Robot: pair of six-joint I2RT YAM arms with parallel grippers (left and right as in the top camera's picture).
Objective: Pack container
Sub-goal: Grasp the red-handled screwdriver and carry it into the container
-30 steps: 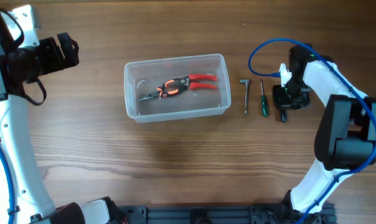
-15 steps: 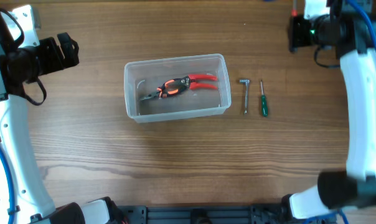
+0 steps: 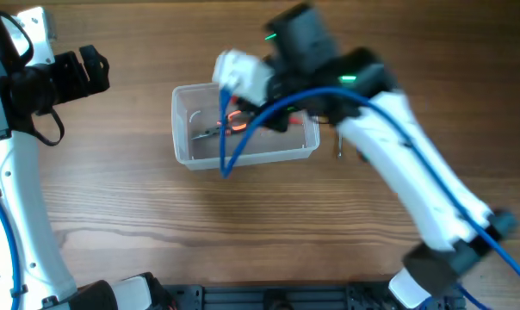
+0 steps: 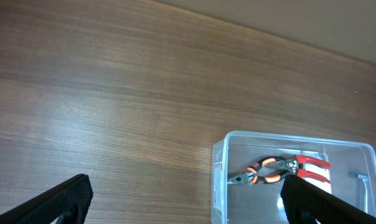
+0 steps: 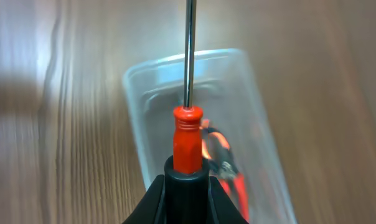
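the right pincer [image 5: 188,182] is clamped narrow on the red handle of a screwdriver [image 5: 187,138], with the bare metal shaft sticking out ahead of the fingers. the grip sits low on the handle, most likely so the tool lines up with the wrist and can be laid down lengthwise. the wrist view looks along that shaft onto the container [image 5: 138,82], so the tool hangs above the tub's open top and touches nothing else that i can see. from overhead the right arm is a blur across the far right part of the container [image 3: 181,146]. this looks like the carry-over step, with the release not yet made.

the container stands at mid-table, slightly left of centre, its long side running left to right. red and orange pliers [image 4: 278,172] already lie flat on its floor, which leaves room alongside for the screwdriver. a small metal tool [image 3: 338,151] lies on the table [image 3: 114,215] just right of the tub, partly hidden by the arm.

the left pincer [image 4: 185,186] is spread wide and holds nothing. it is parked well left of the container, probably to keep clear of the right arm.
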